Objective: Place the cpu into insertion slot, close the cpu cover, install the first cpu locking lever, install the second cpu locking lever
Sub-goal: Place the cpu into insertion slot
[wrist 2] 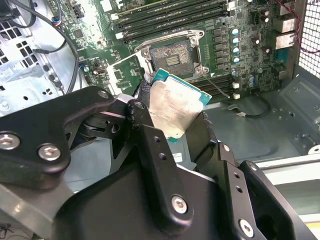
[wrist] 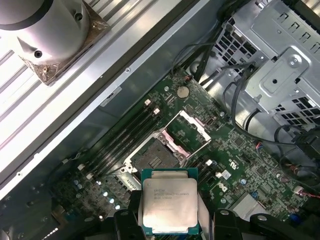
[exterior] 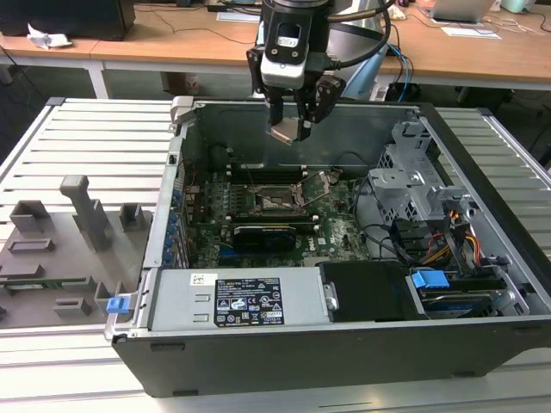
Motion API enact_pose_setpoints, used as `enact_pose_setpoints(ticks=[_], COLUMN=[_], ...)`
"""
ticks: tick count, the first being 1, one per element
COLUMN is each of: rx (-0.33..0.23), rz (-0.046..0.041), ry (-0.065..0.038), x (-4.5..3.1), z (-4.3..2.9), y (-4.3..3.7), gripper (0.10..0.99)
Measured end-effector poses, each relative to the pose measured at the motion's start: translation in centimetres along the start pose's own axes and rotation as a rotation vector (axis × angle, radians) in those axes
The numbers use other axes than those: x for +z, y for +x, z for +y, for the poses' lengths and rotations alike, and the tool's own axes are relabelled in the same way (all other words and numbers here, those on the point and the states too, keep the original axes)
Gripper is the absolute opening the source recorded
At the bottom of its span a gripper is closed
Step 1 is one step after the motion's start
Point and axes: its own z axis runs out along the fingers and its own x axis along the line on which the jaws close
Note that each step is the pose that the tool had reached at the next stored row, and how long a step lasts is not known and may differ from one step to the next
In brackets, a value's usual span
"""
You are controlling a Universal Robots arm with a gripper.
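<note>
Fingers [wrist 2: 150, 145] clamp the cpu [wrist: 169, 207] by 2 opposite edges, leaving its underside free, and hold it above the insertion slot [wrist: 151, 158], whose cpu cover [wrist: 188, 131] stands open beside it.

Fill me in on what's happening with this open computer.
The arm's gripper is clamped on the cpu and holds it in the air above the motherboard inside the open computer case. The insertion slot is empty, and the cpu cover beside it is swung open. The chip has not been seated, so that step is not done yet.
</note>
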Motion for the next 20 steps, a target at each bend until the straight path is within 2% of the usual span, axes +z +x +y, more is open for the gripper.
enact_pose_setpoints(ticks=[20], rx=[0.097], rz=[-0.0087], ry=[-0.002], x=[0.0], z=[0.0], y=[0.0], gripper=[0.529])
